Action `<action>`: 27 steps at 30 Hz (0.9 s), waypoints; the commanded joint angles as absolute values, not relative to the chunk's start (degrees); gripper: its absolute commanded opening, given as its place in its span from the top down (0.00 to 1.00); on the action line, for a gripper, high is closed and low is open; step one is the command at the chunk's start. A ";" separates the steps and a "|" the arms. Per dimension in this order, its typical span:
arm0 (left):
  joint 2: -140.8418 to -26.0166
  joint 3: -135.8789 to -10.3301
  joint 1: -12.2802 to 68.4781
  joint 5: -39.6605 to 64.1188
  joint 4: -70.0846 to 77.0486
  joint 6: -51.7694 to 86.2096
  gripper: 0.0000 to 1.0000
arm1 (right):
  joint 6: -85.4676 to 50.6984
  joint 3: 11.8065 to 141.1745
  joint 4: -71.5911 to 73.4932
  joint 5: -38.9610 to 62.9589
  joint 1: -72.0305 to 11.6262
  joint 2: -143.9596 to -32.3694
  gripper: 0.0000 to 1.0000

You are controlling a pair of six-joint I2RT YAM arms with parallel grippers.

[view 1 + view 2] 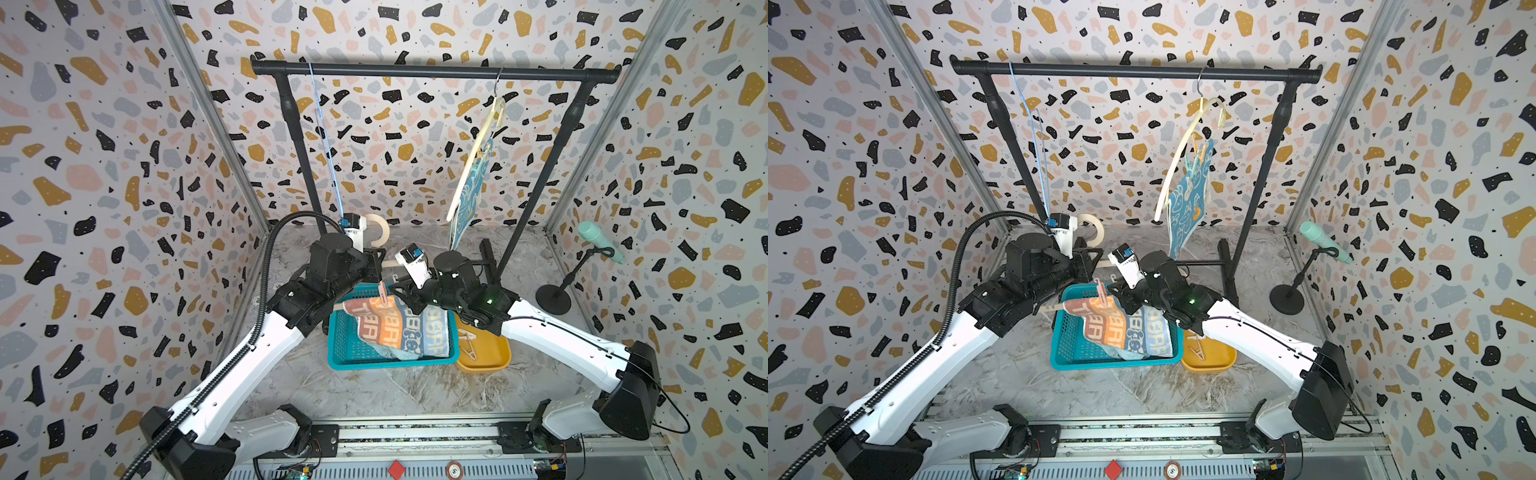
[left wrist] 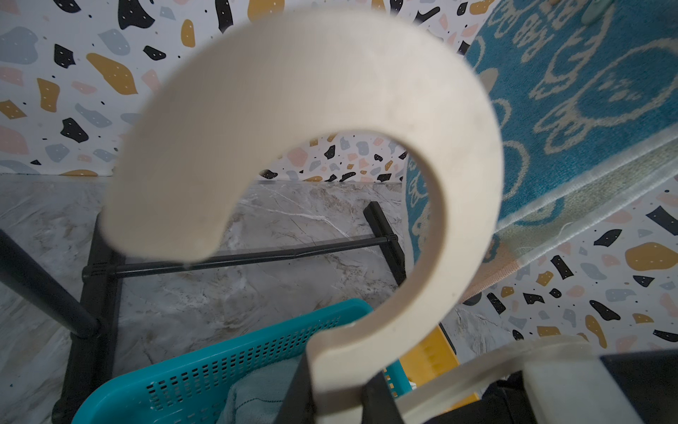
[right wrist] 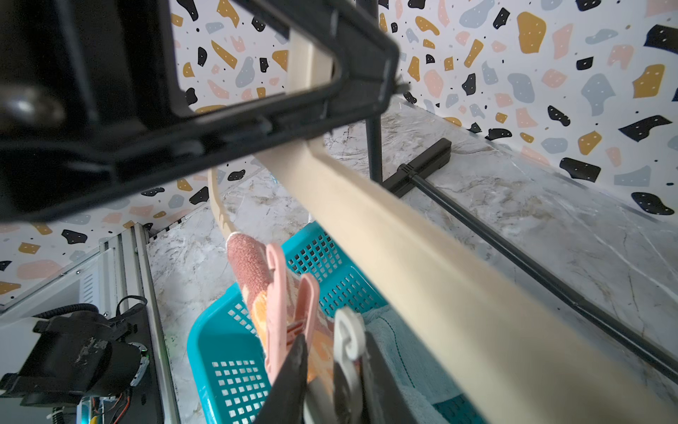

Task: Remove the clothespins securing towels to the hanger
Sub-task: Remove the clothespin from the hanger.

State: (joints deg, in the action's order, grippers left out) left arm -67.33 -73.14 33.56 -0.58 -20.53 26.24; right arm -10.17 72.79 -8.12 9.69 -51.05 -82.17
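My left gripper (image 2: 339, 398) is shut on the neck of a cream hanger (image 2: 330, 91), holding it over the teal basket (image 1: 390, 365). The striped towel (image 1: 399, 328) droops from this hanger's bar (image 3: 422, 264) into the basket. A pink clothespin (image 3: 290, 304) pins it, seen in both top views (image 1: 1100, 291). Beside it stands a white clothespin (image 3: 346, 336), with my right gripper (image 3: 332, 370) closing on its legs. A pale blue towel (image 3: 403, 348) lies in the basket. The teal rabbit towel (image 1: 1190, 199) hangs pegged (image 1: 1200, 156) on a second hanger.
The black rail (image 1: 415, 70) stands at the back with a thin blue hanger (image 1: 324, 141) on it. A yellow tray (image 1: 494, 361) right of the basket holds loose clothespins (image 1: 469, 345). A mint microphone (image 1: 598, 241) on a stand is at the far right.
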 commanded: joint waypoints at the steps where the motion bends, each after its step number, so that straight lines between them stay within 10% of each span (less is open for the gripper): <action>1: -67.32 -75.69 34.11 0.04 -17.93 25.68 1.00 | -10.28 72.73 -7.32 10.50 -50.89 -79.96 0.82; 7: -67.34 -75.74 34.10 0.00 -17.99 25.67 1.00 | -10.37 72.69 -7.15 10.53 -50.85 -80.07 1.00; 27: -66.88 -73.53 34.29 -0.62 -17.64 26.11 1.00 | -11.59 72.34 -3.85 9.60 -50.91 -79.38 1.00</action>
State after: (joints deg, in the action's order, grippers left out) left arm -67.33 -73.14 33.63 -1.19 -20.45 26.39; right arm -10.85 72.40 -6.52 9.65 -51.07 -82.13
